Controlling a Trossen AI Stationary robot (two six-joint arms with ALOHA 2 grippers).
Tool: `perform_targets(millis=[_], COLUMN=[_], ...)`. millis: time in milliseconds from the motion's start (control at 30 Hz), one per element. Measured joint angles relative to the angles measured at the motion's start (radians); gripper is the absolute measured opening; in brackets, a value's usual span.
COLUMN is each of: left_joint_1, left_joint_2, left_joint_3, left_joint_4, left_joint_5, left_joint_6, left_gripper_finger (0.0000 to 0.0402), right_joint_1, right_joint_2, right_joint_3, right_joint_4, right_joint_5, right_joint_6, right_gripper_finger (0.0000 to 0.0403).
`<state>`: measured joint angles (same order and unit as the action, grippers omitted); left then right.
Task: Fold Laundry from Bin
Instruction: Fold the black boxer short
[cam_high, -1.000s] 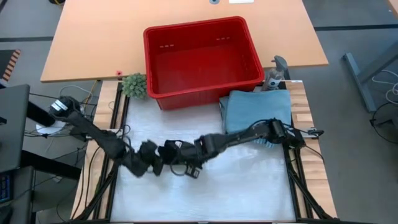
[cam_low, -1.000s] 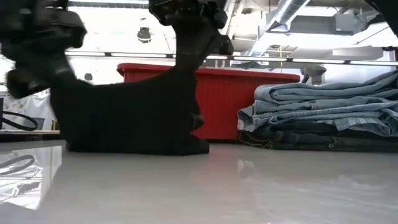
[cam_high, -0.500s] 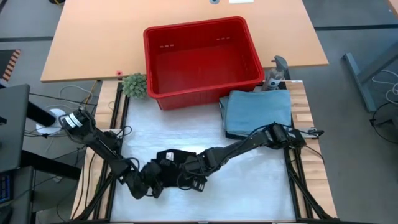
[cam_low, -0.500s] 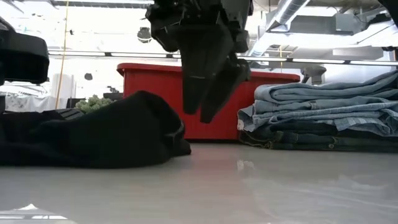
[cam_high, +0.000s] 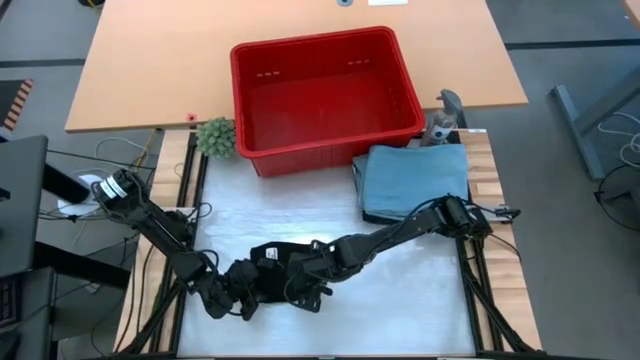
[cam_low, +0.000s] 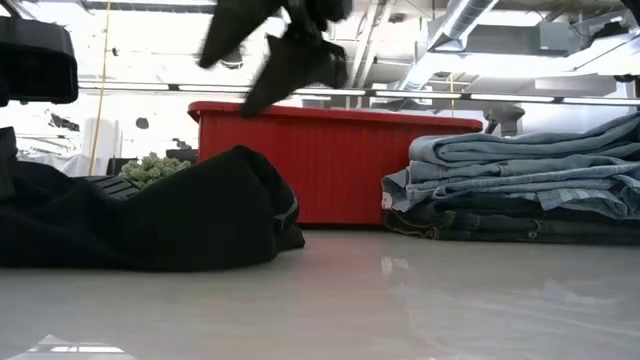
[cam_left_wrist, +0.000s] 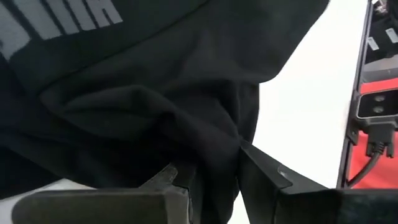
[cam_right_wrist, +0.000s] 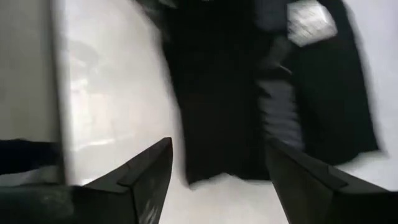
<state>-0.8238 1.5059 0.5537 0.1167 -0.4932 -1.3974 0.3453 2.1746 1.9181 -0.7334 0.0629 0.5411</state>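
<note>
Both grippers sit low over the black garment (cam_high: 272, 272), heaped near the table's front, well apart from the empty red bin (cam_high: 322, 95). The right gripper (cam_right_wrist: 217, 180) hangs above with fingers spread and empty; the left gripper (cam_left_wrist: 214, 177) has a fold of cloth between barely parted fingers. I'd say flatten it fully before folding, gripping edges, not bunches.

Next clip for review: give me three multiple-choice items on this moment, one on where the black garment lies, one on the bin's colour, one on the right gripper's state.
1. Where is the black garment?
A. inside the bin
B. on the white table surface, near the front
C. on top of the denim stack

2. What colour is the bin?
A. red
B. green
C. grey

3. How do the right gripper's fingers stand?
A. shut on the garment
B. shut on nothing
C. open above the garment

Key: 1 B, the high view shows it on the table in front of the bin; 2 A, red walls in the high and low views; 3 C, the right wrist view shows its fingers spread, nothing between them.
</note>
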Motion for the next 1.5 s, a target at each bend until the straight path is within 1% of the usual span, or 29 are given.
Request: perform_targets(millis=[67, 167, 300, 367, 500, 600, 667, 767, 867, 933, 1033, 1067, 1167, 1200, 1233, 1300, 1333, 1367, 1433, 1500], left_joint_1=[0.0, 0.0, 0.0, 0.001, 0.001, 0.001, 0.001, 0.001, -0.004, -0.015, -0.033, -0.037, -0.037, -0.037, -0.039, -0.049, -0.049, -0.04, -0.001, 0.044], left_joint_2=[0.0, 0.0, 0.0, 0.0, 0.0, 0.0, 0.0, -0.006, -0.065, -0.133, -0.224, -0.25, -0.344, -0.387, -0.436, -0.532, -0.573, -0.607, -0.644, -0.655], left_joint_3=[0.0, 0.0, 0.0, 0.0, 0.0, 0.0, 0.0, 0.0, 0.0, 0.0, 0.001, 0.001, 0.0, 0.0, 0.0, 0.001, 0.001, 0.001, 0.001, 0.001], left_joint_4=[-0.004, -0.01, -0.008, -0.002, -0.001, -0.001, -0.004, -0.002, 0.017, -0.006, -0.107, -0.151, -0.284, -0.313, -0.328, -0.361, -0.387, -0.418, -0.49, -0.544], left_joint_5=[0.003, -0.002, 0.009, 0.047, 0.169, 0.26, 0.301, 0.368, 0.402, 0.36, 0.233, 0.208, 0.213, 0.188, 0.119, -0.091, -0.18, -0.239, -0.275, -0.264], left_joint_6=[-0.001, -0.002, 0.0, -0.002, 0.005, 0.025, 0.025, -0.003, 0.008, 0.026, 0.032, 0.031, -0.009, -0.026, -0.029, -0.014, 0.019, 0.065, 0.168, 0.241], left_gripper_finger=[0.0077, 0.0077, 0.0077, 0.0077, 0.0077, 0.0077, 0.0077, 0.0077, 0.0077, 0.0077, 0.0077, 0.0077, 0.0077, 0.0077, 0.0077, 0.0073, 0.0071, 0.0069, 0.0067, 0.0068], right_joint_1=[0.003, 0.002, -0.017, -0.024, -0.038, -0.048, -0.053, -0.054, -0.054, -0.054, -0.054, -0.054, -0.054, -0.054, -0.054, -0.054, -0.054, -0.054, -0.054, -0.054], right_joint_2=[0.001, 0.004, 0.004, 0.005, 0.007, 0.006, 0.005, 0.005, 0.005, 0.005, 0.005, 0.005, 0.005, 0.005, 0.005, 0.005, 0.005, 0.005, 0.005, 0.005], right_joint_3=[-0.008, -0.059, -0.178, -0.25, -0.342, -0.38, -0.395, -0.399, -0.399, -0.399, -0.399, -0.399, -0.399, -0.399, -0.399, -0.399, -0.399, -0.399, -0.399, -0.399], right_joint_4=[0.052, 0.147, 0.304, 0.37, 0.457, 0.485, 0.51, 0.529, 0.552, 0.552, 0.551, 0.551, 0.552, 0.552, 0.553, 0.555, 0.555, 0.555, 0.555, 0.556], right_joint_5=[-0.006, 0.039, 0.044, 0.045, 0.036, 0.014, 0.011, 0.01, -0.01, -0.011, -0.012, -0.012, -0.012, -0.012, -0.013, -0.015, -0.016, -0.016, -0.017, -0.019], right_joint_6=[-0.025, -0.035, -0.03, -0.019, -0.001, -0.001, -0.001, -0.015, -0.016, -0.016, -0.019, -0.02, -0.027, -0.027, -0.027, -0.03, -0.03, -0.029, -0.028, -0.026], right_gripper_finger=[0.027, 0.0254, 0.0226, 0.0211, 0.0182, 0.0167, 0.0161, 0.0158, 0.0159, 0.0161, 0.0162, 0.0162, 0.0162, 0.0163, 0.0163, 0.0165, 0.0166, 0.0167, 0.0171, 0.0176])
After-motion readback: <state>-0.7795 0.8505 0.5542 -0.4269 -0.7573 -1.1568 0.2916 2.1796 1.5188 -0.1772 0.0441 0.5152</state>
